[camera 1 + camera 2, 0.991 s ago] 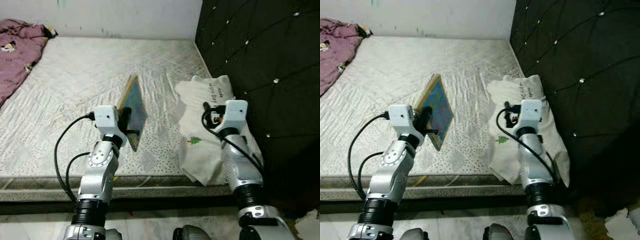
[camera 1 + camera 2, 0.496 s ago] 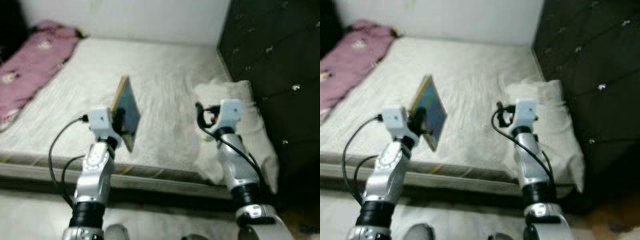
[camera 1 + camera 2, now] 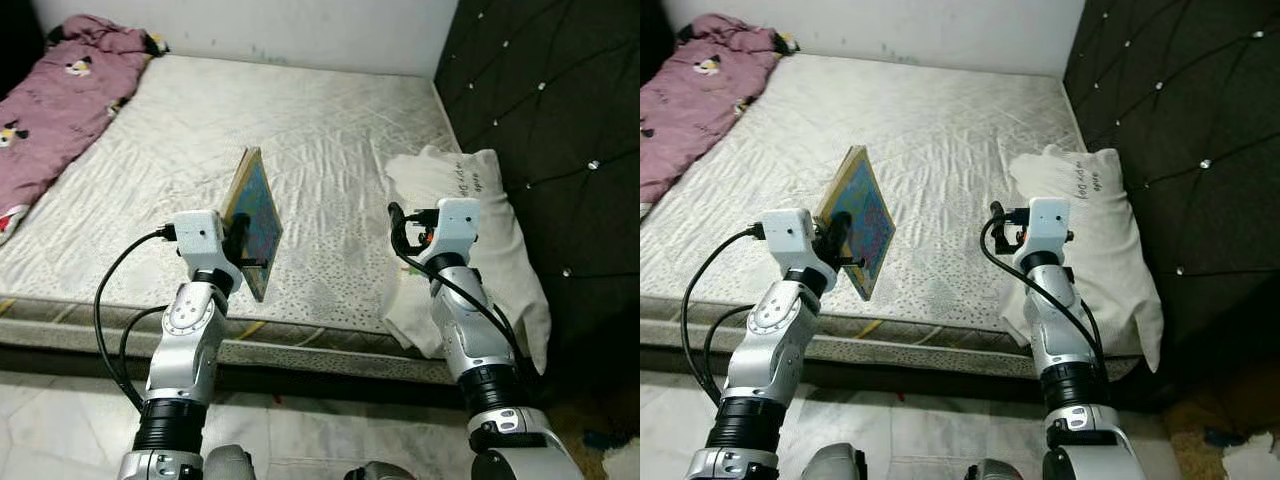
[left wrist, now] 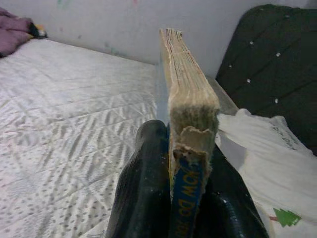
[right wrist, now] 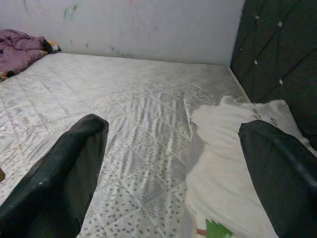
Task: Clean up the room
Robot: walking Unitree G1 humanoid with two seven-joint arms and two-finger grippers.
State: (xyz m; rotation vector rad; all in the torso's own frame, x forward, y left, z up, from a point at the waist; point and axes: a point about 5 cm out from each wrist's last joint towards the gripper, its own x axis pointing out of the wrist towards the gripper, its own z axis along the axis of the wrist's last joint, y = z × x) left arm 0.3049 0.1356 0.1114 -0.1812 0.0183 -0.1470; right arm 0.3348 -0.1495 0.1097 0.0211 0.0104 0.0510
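The robot stands at the long side of a bed (image 3: 330, 130) with a bare white quilted mattress. Its left pincer (image 3: 243, 243) is clamped on a book (image 3: 256, 215) with a blue cover and worn, yellowish pages. The book is held upright in the air, a little tilted, above the near edge of the mattress. In the left wrist view the two black fingers (image 4: 143, 188) press on both sides of the torn spine.

The right pincer (image 5: 173, 163) hangs with its fingers wide apart and holds nothing. It is over the mattress, just beside a white pillow (image 3: 470, 200) that lies against the dark padded headboard (image 3: 550, 110). A purple blanket (image 3: 60, 90) lies crumpled at the far left corner of the bed.
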